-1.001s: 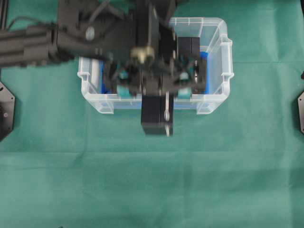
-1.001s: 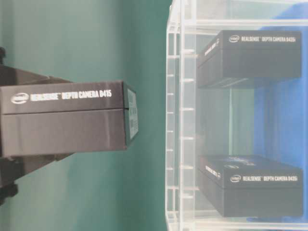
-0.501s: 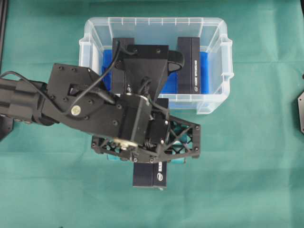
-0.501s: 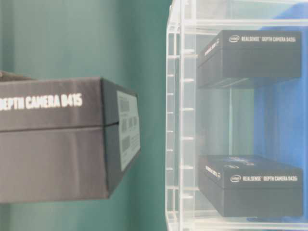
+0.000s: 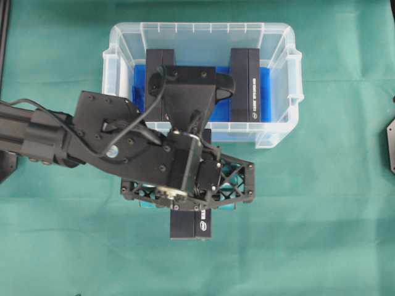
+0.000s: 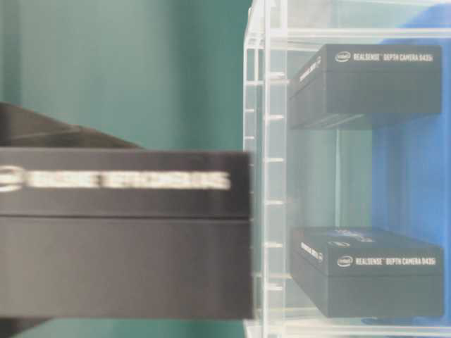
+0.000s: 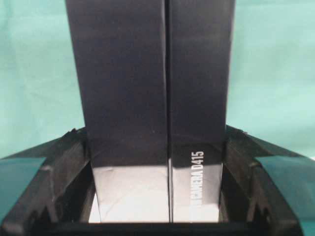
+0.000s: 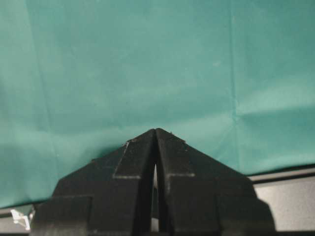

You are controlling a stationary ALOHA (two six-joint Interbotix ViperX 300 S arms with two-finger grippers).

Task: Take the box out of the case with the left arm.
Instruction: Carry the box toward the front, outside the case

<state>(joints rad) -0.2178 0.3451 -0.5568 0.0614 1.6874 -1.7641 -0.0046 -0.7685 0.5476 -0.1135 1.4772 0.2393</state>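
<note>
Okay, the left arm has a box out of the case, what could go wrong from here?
1. The box hangs from the left gripper above the cloth; opening now might drop it.
2. The arm stays close to the case, so a swing might clip its rim.

The left arm [image 5: 80, 139] was matte black, built of blocky housings studded with small screws, a silver disc on one joint and a thin black cable looping over its wrist. Its left gripper [image 5: 188, 191] had an open lattice frame with teal pads [image 7: 283, 172]. The right gripper [image 8: 155, 135] was plain black, wedge-shaped.
</note>
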